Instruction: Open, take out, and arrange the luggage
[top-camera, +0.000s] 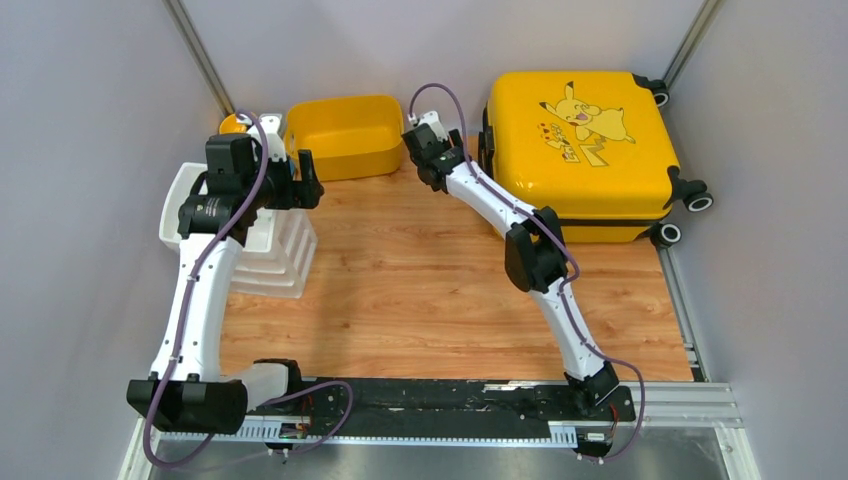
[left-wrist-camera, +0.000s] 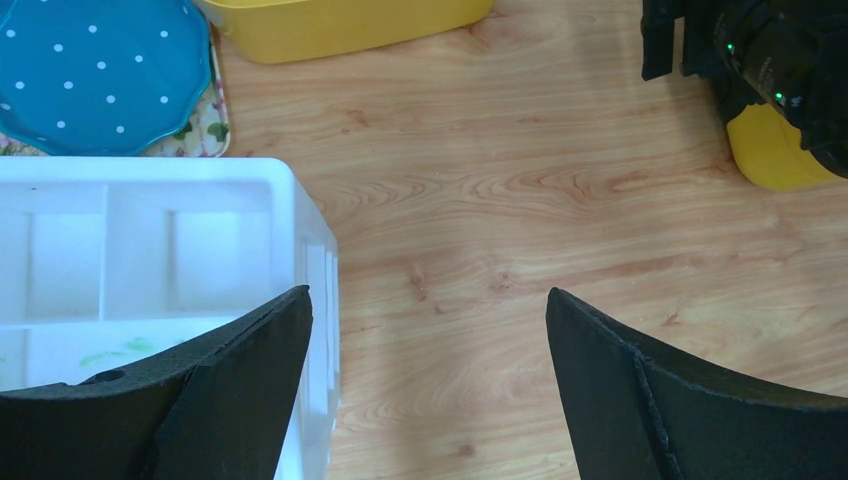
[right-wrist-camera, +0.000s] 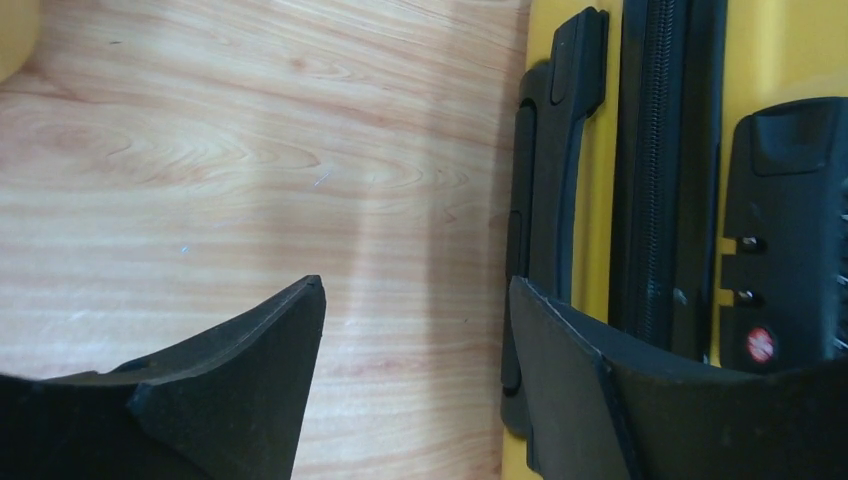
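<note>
The side handle (right-wrist-camera: 560, 150) of the luggage (top-camera: 580, 150) is not straddled by the fingers (right-wrist-camera: 230, 400) of the right gripper (right-wrist-camera: 415, 290), apart and empty just beside it; the left gripper (left-wrist-camera: 430, 300) is likewise held apart.

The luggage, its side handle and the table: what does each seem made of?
The luggage looks like hard moulded plastic, smooth and slightly glossy: a rigid yellow shell with rounded corners. Its side handle seems matt black plastic or rubber; I cannot tell which. The table shows light wood grain, perhaps only a laminate.
</note>
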